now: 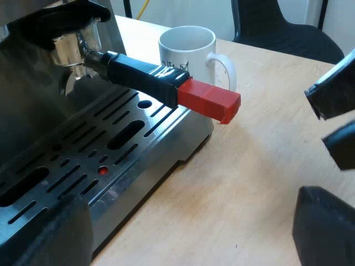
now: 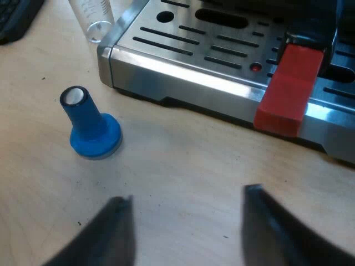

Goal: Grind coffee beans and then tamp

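The metal holder (image 1: 145, 76) is locked into the front of the espresso machine (image 1: 166, 145). Its dark handle juts out level over the slotted drip tray (image 2: 183, 52), and its red end (image 1: 211, 101) reaches past the tray's rim, above the table (image 1: 266, 183). A white mug (image 1: 188, 52) stands upright on the table just beyond the handle, beside the machine's corner and near one edge of the table, with a dark chair (image 1: 277, 25) past that edge.

The blue tamper (image 2: 91, 124) stands on its broad base on the table, apart from the machine and near a corner of the drip tray. A clear measuring glass (image 2: 93, 19) is just beside that same corner.

The left claw (image 1: 188, 213) hangs spread wide and pinching nothing, low over the table by the tray's rim. The right claw (image 2: 187, 202) is also spread and bare, above the table facing the tray's rim, with the tamper off to one side and the red end off to the other.
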Robot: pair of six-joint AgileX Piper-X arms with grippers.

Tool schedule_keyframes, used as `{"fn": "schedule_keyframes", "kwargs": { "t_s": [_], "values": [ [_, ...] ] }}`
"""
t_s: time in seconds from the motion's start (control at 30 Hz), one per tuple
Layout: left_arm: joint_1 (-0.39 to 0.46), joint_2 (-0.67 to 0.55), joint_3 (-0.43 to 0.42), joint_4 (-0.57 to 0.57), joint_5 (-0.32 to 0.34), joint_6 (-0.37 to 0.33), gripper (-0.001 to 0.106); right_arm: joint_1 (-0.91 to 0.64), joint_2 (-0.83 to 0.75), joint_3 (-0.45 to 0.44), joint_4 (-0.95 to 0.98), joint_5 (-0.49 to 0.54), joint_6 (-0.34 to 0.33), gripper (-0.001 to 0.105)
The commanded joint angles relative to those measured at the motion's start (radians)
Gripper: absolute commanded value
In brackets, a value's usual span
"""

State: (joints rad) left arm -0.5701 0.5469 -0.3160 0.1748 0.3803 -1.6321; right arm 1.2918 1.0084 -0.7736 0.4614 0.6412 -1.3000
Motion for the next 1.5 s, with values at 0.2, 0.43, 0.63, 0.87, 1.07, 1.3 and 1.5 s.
{"fn": "schedule_keyframes", "kwargs": {
  "t_s": [0.2,0.43,0.63,0.87,1.07,1.3,1.5],
  "values": [
    [-0.006,-0.003,-0.003,-0.023,0.007,-0.002,0.08,0.003,0.0,-0.003,-0.001,0.013,-0.001,0.009],
    [-0.006,-0.003,-0.003,-0.023,0.007,-0.002,0.08,0.003,0.0,-0.003,-0.001,0.013,-0.001,0.009],
    [-0.006,-0.003,-0.003,-0.023,0.056,-0.002,0.08,0.003,0.0,-0.003,-0.001,0.041,-0.001,0.009],
    [-0.006,-0.003,-0.003,-0.023,0.074,-0.002,0.08,0.003,0.0,-0.003,-0.015,0.194,0.008,0.009],
    [-0.006,-0.003,-0.003,-0.023,0.074,-0.002,0.08,0.003,0.0,-0.003,-0.015,0.2,0.025,0.009],
    [-0.006,-0.003,-0.003,-0.023,0.074,-0.002,0.08,0.003,0.0,-0.003,-0.015,0.22,0.049,0.009],
    [-0.006,-0.003,-0.003,-0.023,0.074,-0.002,0.08,0.003,0.0,0.018,-0.016,0.223,0.049,0.009]
  ]
}}
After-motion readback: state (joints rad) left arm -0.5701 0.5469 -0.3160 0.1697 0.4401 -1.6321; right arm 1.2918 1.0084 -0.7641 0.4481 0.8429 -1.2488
